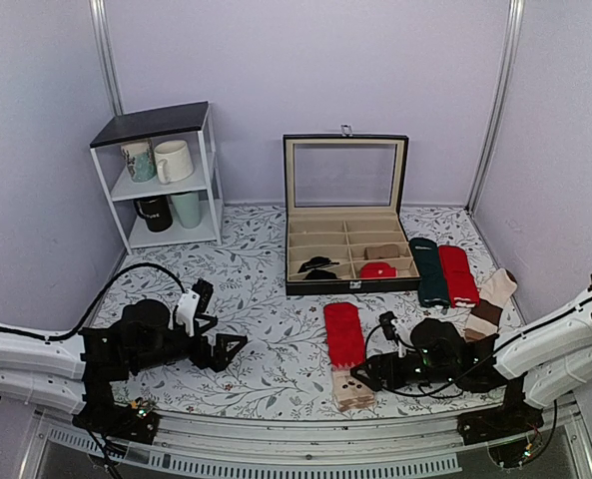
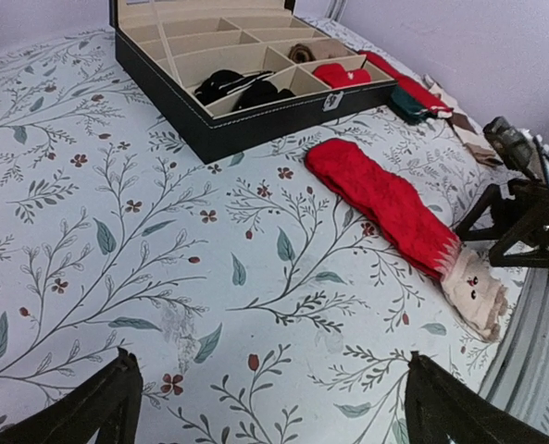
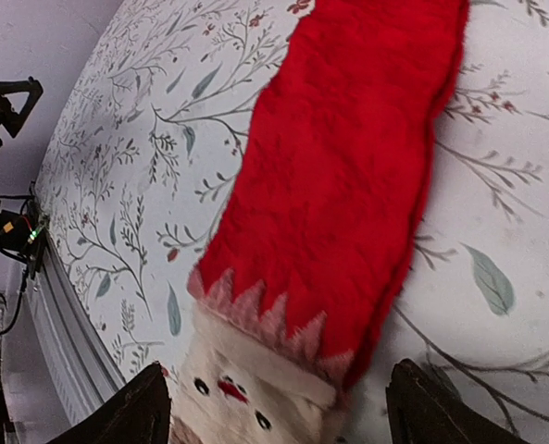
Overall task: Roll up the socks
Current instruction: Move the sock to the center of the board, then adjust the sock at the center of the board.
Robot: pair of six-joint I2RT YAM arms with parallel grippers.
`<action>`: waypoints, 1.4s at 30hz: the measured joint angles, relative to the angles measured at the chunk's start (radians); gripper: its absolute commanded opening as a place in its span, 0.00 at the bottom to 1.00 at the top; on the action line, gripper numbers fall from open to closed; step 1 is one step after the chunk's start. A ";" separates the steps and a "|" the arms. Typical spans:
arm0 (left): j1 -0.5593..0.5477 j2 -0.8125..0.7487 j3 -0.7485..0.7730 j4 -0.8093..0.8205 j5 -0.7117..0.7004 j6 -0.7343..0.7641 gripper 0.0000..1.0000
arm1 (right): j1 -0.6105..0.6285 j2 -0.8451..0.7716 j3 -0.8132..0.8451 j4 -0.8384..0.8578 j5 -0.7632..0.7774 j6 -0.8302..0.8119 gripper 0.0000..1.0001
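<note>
The left gripper [image 2: 269, 363] is being held wide open over the floral tablecloth [image 2: 89, 231], with only its two dark fingertips [image 2: 103, 402] being caught at the bottom corners. The socks [image 2: 380, 203] are being shown stretched flat, the red length running towards the black compartment box [image 2: 246, 125] and the beige face-marked end [image 2: 473, 289] lying nearest the table edge. The right gripper [image 2: 519, 222] is being seen just beside that end. Inside the box, black items [image 2: 232, 85] and a red bundle [image 2: 341, 74] are being shown in neighbouring compartments.
</note>
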 measured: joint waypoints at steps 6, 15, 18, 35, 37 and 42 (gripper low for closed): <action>-0.002 -0.008 -0.004 -0.001 -0.001 -0.001 0.99 | 0.004 0.214 0.118 0.117 -0.063 -0.016 0.75; -0.002 -0.027 -0.020 -0.006 -0.005 -0.001 1.00 | 0.018 0.390 0.258 0.197 -0.125 -0.015 0.79; -0.002 -0.041 -0.024 -0.006 -0.004 0.002 0.99 | 0.024 0.380 0.250 0.195 -0.113 -0.008 0.81; -0.004 0.016 -0.040 0.131 0.169 0.126 1.00 | 0.267 0.037 0.072 0.098 -0.007 -0.355 0.81; -0.005 0.039 -0.040 0.153 0.186 0.132 0.99 | 0.269 0.057 0.071 0.138 -0.002 -0.438 0.81; -0.005 0.076 -0.040 0.176 0.199 0.131 1.00 | 0.269 0.138 0.100 0.211 0.014 -0.603 0.81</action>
